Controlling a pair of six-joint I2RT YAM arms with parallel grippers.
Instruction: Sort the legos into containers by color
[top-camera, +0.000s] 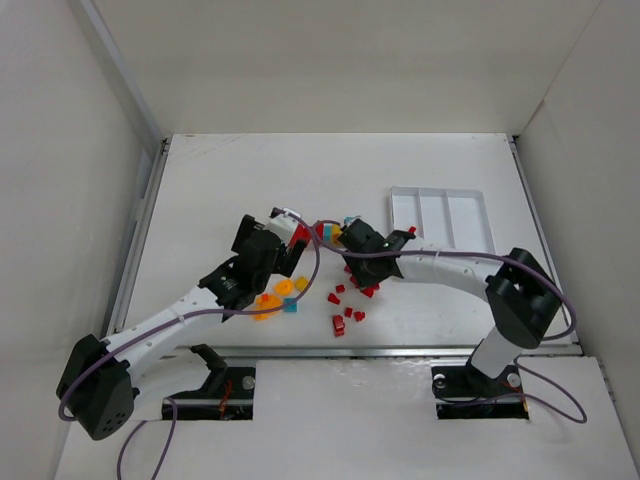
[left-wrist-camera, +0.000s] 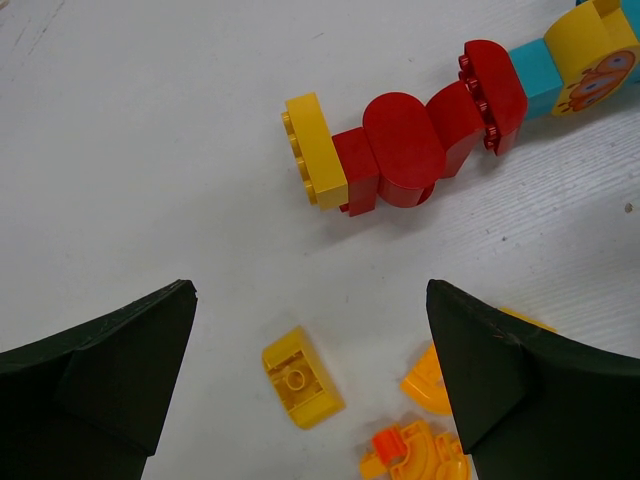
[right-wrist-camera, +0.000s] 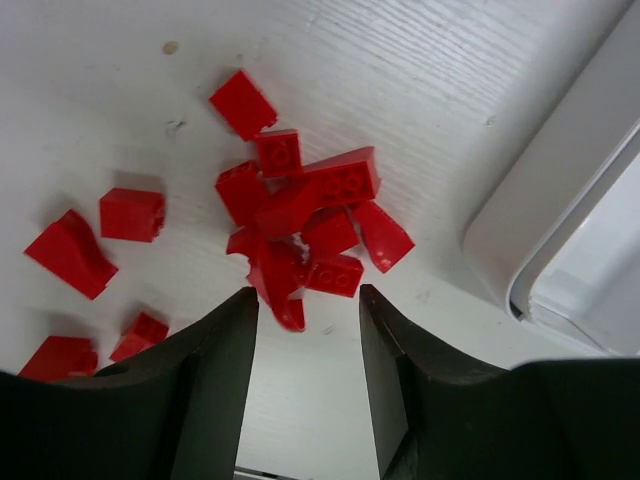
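The white three-compartment tray (top-camera: 440, 218) lies at the back right; its corner shows in the right wrist view (right-wrist-camera: 545, 190). My left gripper (top-camera: 284, 264) is open wide and empty, well above a loose yellow brick (left-wrist-camera: 303, 377) that shows between the fingers (left-wrist-camera: 120, 360). A joined row of yellow, red and cyan bricks (left-wrist-camera: 400, 150) lies just beyond it (top-camera: 318, 234). My right gripper (top-camera: 365, 274) is open and empty (right-wrist-camera: 308, 300); its fingertips stand at the near edge of a pile of red bricks (right-wrist-camera: 300, 215), left of the tray.
More orange and yellow pieces (left-wrist-camera: 420, 450) show by my left gripper's right finger. A cyan brick (top-camera: 290, 306) and scattered red bricks (top-camera: 340, 322) lie toward the table's front edge. White walls close in the table on three sides.
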